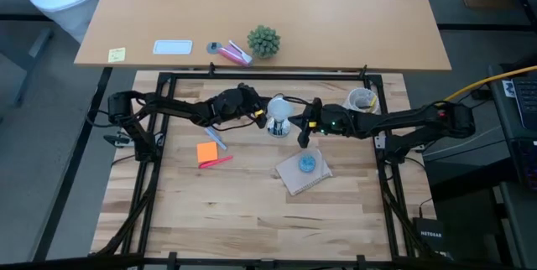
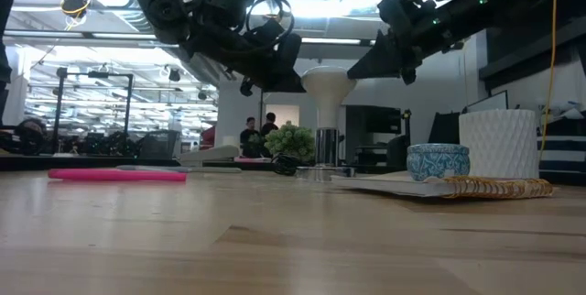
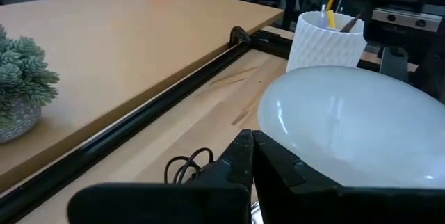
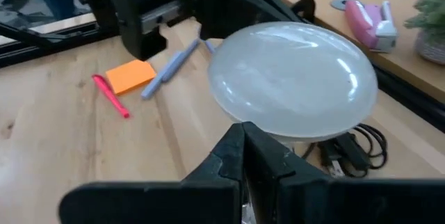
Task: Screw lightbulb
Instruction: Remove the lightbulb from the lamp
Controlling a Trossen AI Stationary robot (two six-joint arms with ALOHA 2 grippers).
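The lightbulb (image 1: 278,106), a frosted white globe, stands upright with its base in the round metal socket (image 1: 278,127) at the middle of the table. It also shows in the low view (image 2: 328,82). My left gripper (image 1: 258,116) is shut just left of the globe, and in the left wrist view its shut fingers (image 3: 252,156) sit low beside the globe (image 3: 348,123). My right gripper (image 1: 305,125) is shut just right of the globe, and in the right wrist view its shut fingers (image 4: 243,156) sit below the globe (image 4: 292,78). My left gripper's shut tips (image 2: 295,82) come level from the table's left, right up to the globe's left side (image 2: 309,81); I cannot tell whether they touch it. My right gripper's shut tips (image 2: 359,72) come from the table's right up to the globe's right side (image 2: 349,79); I cannot tell whether they touch it.
A notebook (image 1: 295,178) with a small blue blob (image 1: 309,163) lies near right of the socket. A white cup (image 1: 361,100) stands far right. An orange note pad (image 1: 208,152), a pink pen (image 1: 218,162) and a blue pen (image 1: 215,137) lie left. A black cord (image 4: 351,151) runs beside the socket.
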